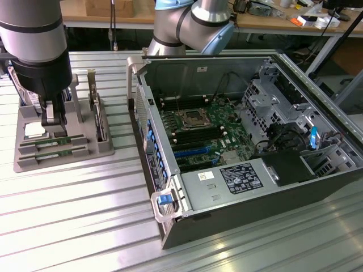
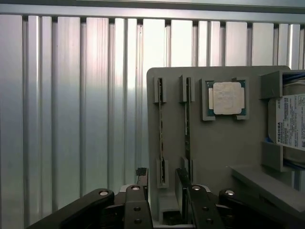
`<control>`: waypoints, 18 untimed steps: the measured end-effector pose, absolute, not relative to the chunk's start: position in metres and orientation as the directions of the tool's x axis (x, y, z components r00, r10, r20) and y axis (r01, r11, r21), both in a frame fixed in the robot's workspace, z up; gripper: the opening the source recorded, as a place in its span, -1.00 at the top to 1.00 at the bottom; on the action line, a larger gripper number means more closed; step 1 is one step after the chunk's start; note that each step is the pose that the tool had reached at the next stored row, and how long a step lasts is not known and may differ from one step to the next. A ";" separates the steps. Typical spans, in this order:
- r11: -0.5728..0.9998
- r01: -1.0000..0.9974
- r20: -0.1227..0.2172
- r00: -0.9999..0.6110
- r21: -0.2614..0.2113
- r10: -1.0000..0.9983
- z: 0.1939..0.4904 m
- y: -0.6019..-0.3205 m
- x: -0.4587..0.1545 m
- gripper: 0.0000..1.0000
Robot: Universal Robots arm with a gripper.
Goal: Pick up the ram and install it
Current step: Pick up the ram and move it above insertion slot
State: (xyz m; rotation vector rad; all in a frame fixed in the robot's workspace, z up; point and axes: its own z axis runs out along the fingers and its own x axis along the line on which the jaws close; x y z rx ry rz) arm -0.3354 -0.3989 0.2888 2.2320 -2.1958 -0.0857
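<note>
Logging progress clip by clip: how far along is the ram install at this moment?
Done: the gripper is placed at the grey holder, open and hovering above one ram stick. In hand: nothing; that stick sits in its holder slot, beside a second stick. Left: the grasp, the lift and the seating; the memory slots on the motherboard look unfilled.

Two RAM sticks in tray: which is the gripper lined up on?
The outer ram, by the tray edge; the other stick sits next to the CPU.
</note>
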 end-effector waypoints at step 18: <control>-0.022 -0.999 -0.033 0.020 0.045 -0.999 0.273 -0.399 -0.336 0.28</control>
